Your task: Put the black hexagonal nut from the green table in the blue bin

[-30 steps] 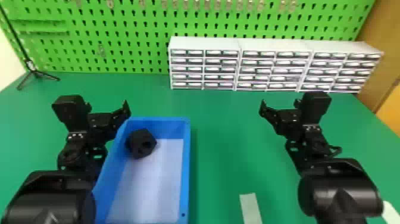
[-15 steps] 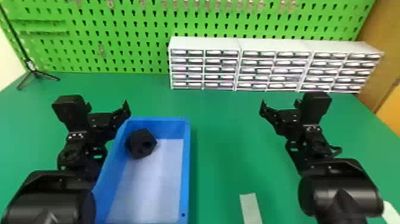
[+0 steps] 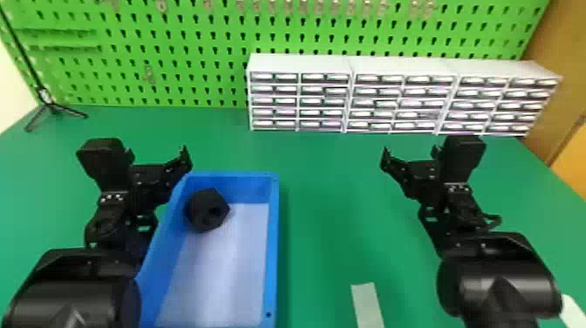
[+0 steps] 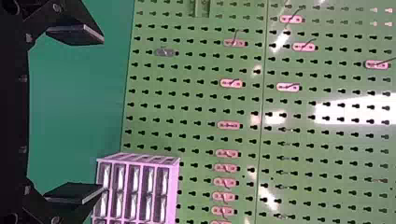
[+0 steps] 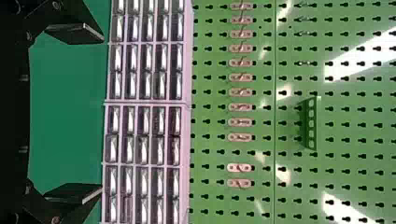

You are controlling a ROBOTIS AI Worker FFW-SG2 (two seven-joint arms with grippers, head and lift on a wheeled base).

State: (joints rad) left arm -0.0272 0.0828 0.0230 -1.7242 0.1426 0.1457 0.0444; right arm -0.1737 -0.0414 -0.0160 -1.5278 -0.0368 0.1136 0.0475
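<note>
nothing has moved just now: the black nut (image 3: 205,213) sits in the blue bin (image 3: 272,244), the left tool (image 4: 102,115) and right tool (image 5: 101,114) are wide and empty, so the job looks done.

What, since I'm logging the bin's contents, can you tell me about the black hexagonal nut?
The black hexagonal nut is a chunky, matte piece, perhaps plastic, with angular edges and a dark round hole. It lies inside the blue bin, in the far left corner, and seems tilted, its holed face turned partly toward the robot. It looks close against the left wall, though contact isn't certain. Neither hand touches it.
</note>
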